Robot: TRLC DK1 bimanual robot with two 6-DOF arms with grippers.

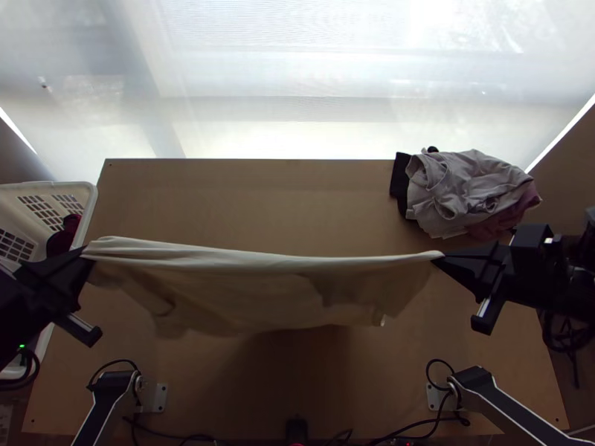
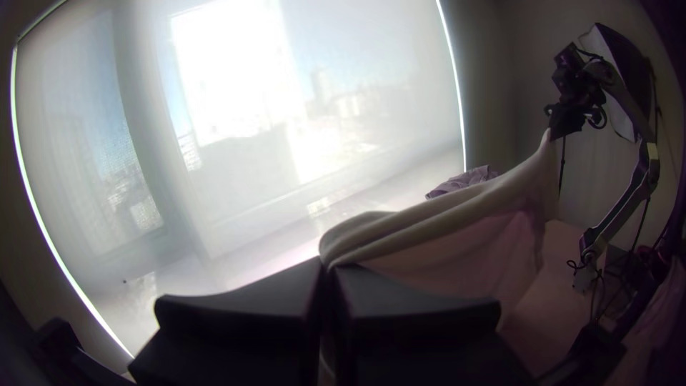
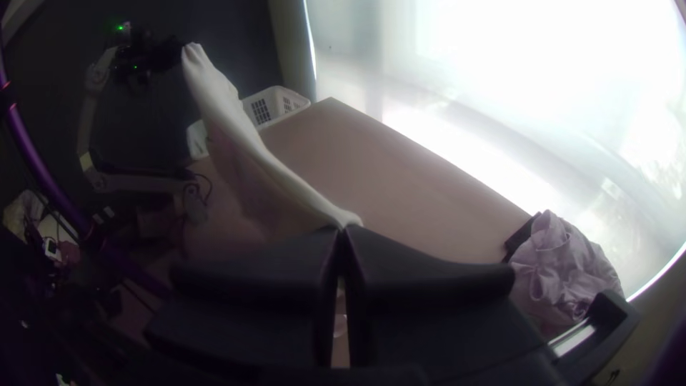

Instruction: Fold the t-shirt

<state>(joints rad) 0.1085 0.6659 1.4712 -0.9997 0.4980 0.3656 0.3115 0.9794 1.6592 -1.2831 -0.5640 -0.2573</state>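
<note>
Two robot arms face off across a table, left gripper [image 1: 87, 253] and right gripper [image 1: 440, 257] raised with their tips turned toward each other. The left wrist [image 1: 16, 308] sits outward of its jaws; the right wrist [image 1: 532, 260] sits outward of its own. The left arm [image 1: 104, 412] stands on a base [image 1: 154, 398] nearside and inward of its jaws, the right arm [image 1: 513, 412] on the near side of its pair. Wrist views show black fingers [image 2: 236, 304] nearly together on the left, and likewise on the right.
</note>
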